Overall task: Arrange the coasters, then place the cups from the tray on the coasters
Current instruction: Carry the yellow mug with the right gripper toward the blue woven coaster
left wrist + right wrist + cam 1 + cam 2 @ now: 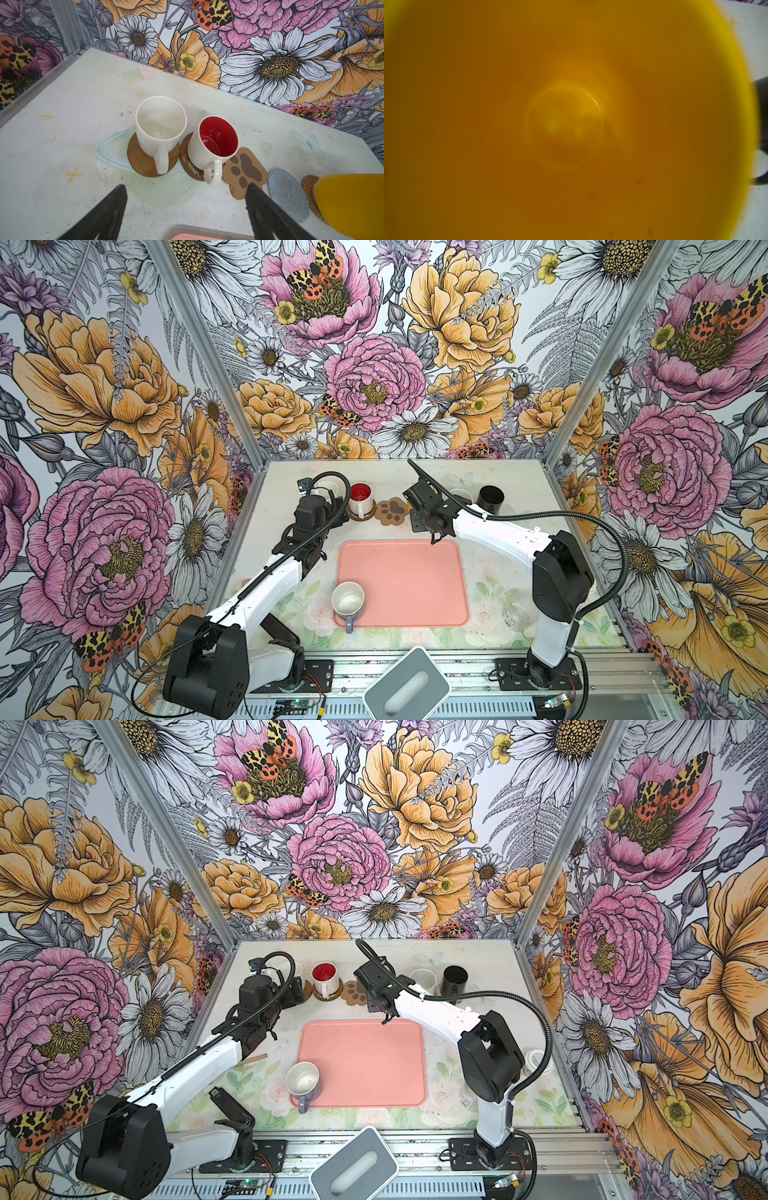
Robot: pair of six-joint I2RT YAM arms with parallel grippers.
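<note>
Floral tabletop, lavender cup at tray corner, left claw spread

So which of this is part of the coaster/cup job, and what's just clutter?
Job: salmon-pink rectangular tray; lavender mug at its corner; plain white mug and red-lined white mug on brown discs; yellow mug; black mug; tan paw-print coaster; grey-blue woven round; tan woven round.
Clutter: clear glass jar; thin wooden stick; grey rounded box.
</note>
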